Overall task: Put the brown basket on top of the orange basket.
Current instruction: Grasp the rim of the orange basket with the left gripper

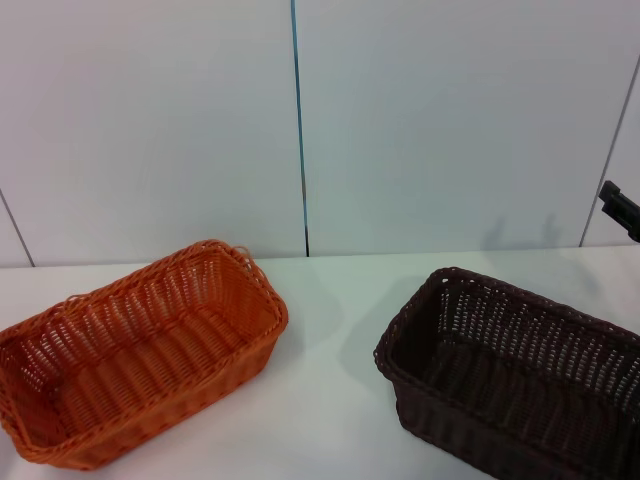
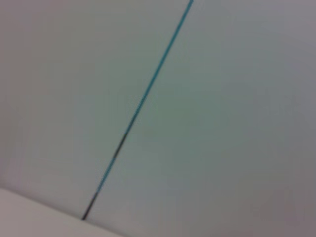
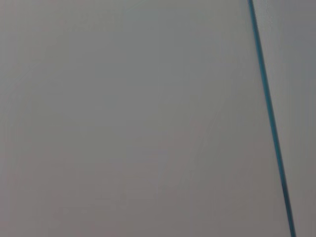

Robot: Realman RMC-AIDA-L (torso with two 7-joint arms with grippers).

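Brown basket (image 1: 515, 385) apart from orange basket (image 1: 135, 360) on table (image 1: 330, 400); right tool (image 1: 620, 208) barely visible, finger state unclear; off-centre grasp may tilt basket.

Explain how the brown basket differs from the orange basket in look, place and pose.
Colour: the brown basket is dark chocolate; the orange basket is bright orange.
Place: the brown basket stands on the robot's right, the orange basket on its left, with bare table between them.
Pose: they are angled oppositely: the brown basket's far end points left, the orange basket's points right.
Both are rectangular, open-weave, upright, empty and similar in size.
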